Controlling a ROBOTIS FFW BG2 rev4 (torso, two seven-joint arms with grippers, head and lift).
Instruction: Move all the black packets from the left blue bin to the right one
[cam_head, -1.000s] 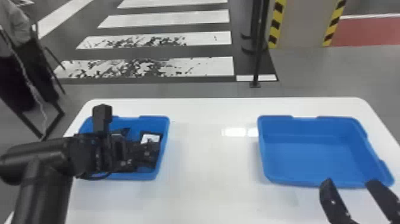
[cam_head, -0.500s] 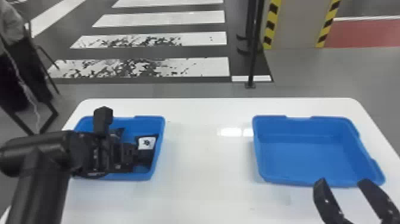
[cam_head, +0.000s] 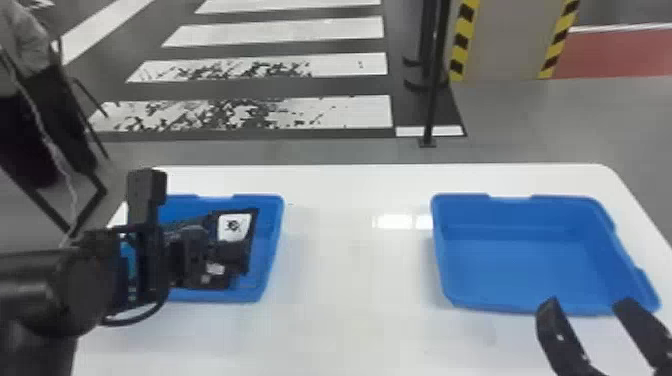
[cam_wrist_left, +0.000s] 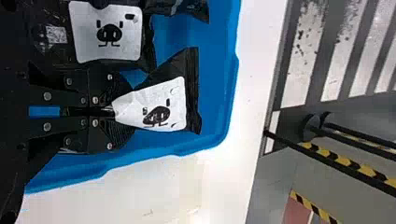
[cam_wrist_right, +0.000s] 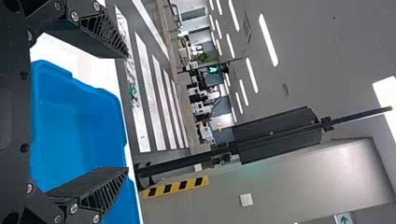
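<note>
**A:** Why are we pinching this black packet (cam_wrist_left: 161, 105) by one end?

**B:** We're probably keeping its crimped edge (cam_wrist_left: 193, 93) clear of our left hand (cam_wrist_left: 122, 111), which is gripping it, for easy release. The left blue bin (cam_head: 272, 215) is sitting under that hand, another crinkly, glossy packet (cam_wrist_left: 105, 35) lying alongside.

**A:** And our right hand (cam_head: 587, 302)?

**B:** It's hanging open, likely waiting; the smooth, round-cornered right blue bin (cam_head: 515, 265) is sitting just beyond it.
</note>
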